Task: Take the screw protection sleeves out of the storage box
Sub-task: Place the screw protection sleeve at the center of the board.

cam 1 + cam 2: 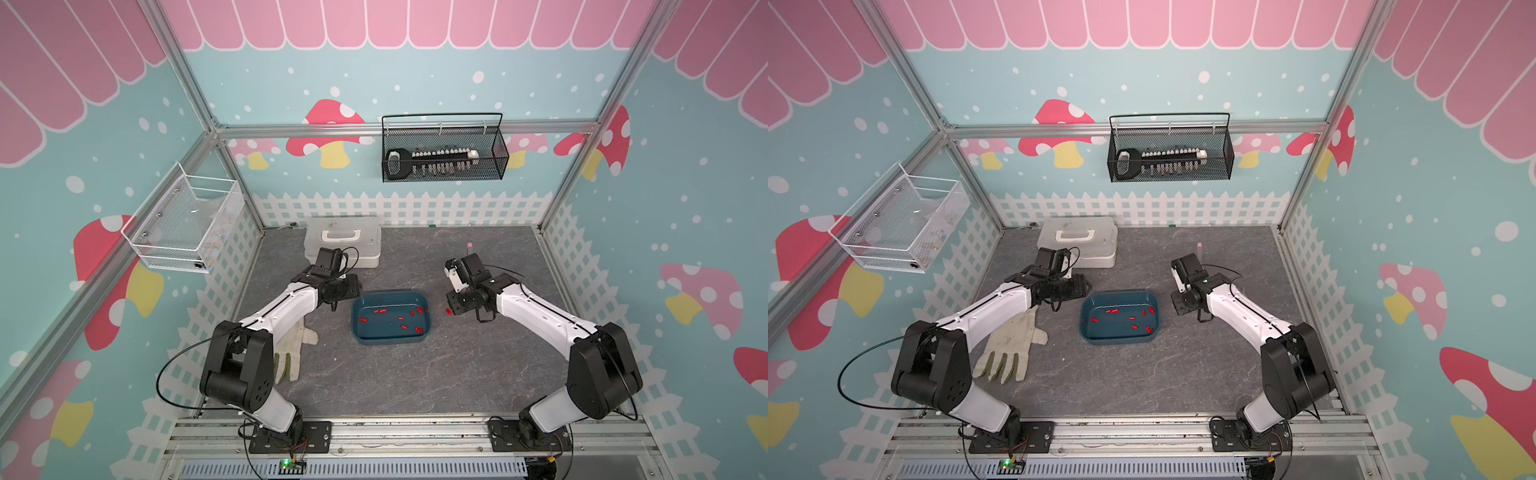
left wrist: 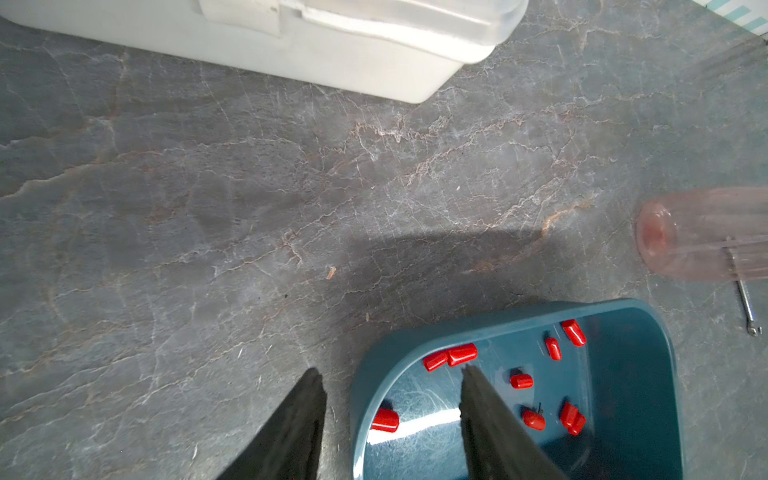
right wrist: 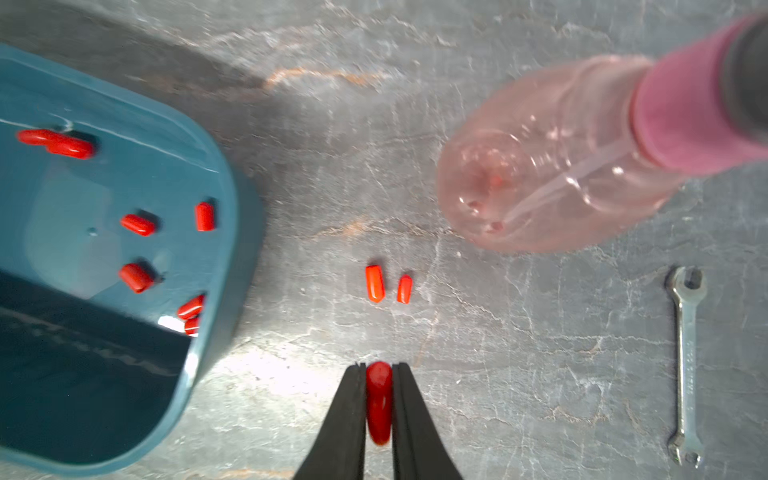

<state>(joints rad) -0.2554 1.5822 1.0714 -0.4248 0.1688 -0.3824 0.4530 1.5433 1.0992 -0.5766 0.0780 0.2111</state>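
**Right fingers held one red sleeve beside the teal box**

The storage box (image 1: 388,341), a shallow teal tub, sat in the middle of the bench (image 1: 415,374), between the two arms. Most of the screw protection sleeves (image 1: 379,311), tiny red cylinders, lay scattered on its floor.

The right fingers (image 3: 356,390) were clenched on a single sleeve (image 3: 379,399) above the bench, just right of the box. Two loose sleeves (image 3: 375,283) lay side by side on the bench near those fingers, clear of the box.

The left fingers (image 2: 478,399) stood apart and grasped nothing. They straddled the box's left wall, one over the inside and the other over the bench outside.

A white case (image 1: 345,241) with a handle stood at the far left. A pale glove (image 1: 291,349) lay at the near left, partly under the left arm. To the right of the box stood a pink bottle (image 3: 561,153), with a small wrench (image 3: 685,365) lying near it.
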